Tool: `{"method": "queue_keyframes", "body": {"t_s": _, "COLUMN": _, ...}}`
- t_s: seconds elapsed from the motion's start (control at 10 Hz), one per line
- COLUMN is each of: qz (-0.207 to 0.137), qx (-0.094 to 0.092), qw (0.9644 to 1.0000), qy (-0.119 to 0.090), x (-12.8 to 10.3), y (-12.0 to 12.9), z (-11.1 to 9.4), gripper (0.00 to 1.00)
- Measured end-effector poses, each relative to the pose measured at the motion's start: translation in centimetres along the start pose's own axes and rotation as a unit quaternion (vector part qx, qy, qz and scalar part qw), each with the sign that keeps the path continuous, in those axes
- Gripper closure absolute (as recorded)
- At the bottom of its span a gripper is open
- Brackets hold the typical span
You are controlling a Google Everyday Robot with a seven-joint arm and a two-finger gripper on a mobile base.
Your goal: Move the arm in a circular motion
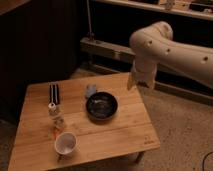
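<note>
End effector (134, 83): the tapered, cream-white tip hanging below the bent joint, held in the air just off the far right edge of the counter. It is partly open. It carries nothing that can be seen and touches nothing.

Task item: the very large cream-white robot arm of thick tubular segments with small dark holes (167, 49) enters from the right edge of the view, runs leftward to a rounded elbow near the top, then turns downward to the tip. It occupies the upper right of the scene, above the speckled floor (187, 131) and in front of the dark low ledge along the back wall (102, 47).

Surroundings: the low pale wooden counter (122, 136) stands left of and below the tip. On it are a round black bowl (101, 106) near the middle, a small grey-blue object (90, 91) just behind the bowl, a dark flat rectangular item (53, 93) to the left, a small upright bottle-like item (54, 111) beside it, and a white cup (65, 143) near the front edge. All are well apart from the arm.

Progress assessment: the arm is aloft and unobstructed, consistent with a point along a circular sweep. No single position shows how much of the circle is done; completion cannot be confirmed. Judged remaining: carry the sweep round while keeping height over the counter items.
</note>
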Motion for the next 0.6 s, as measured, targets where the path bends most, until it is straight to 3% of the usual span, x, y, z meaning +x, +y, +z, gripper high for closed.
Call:
{"method": "queue_keyframes", "body": {"t_s": 0.3, "qz": -0.017, "qx": 0.0, "qw": 0.9998, "qy": 0.011, "x": 5.3, "y": 0.8, "z": 0.4, "gripper": 0.35}}
{"method": "queue_keyframes", "body": {"t_s": 0.6, "qz": -0.064, "qx": -0.011, "qw": 0.9975, "qy": 0.027, "x": 8.3, "y": 5.8, "z": 0.8, "gripper": 0.35}}
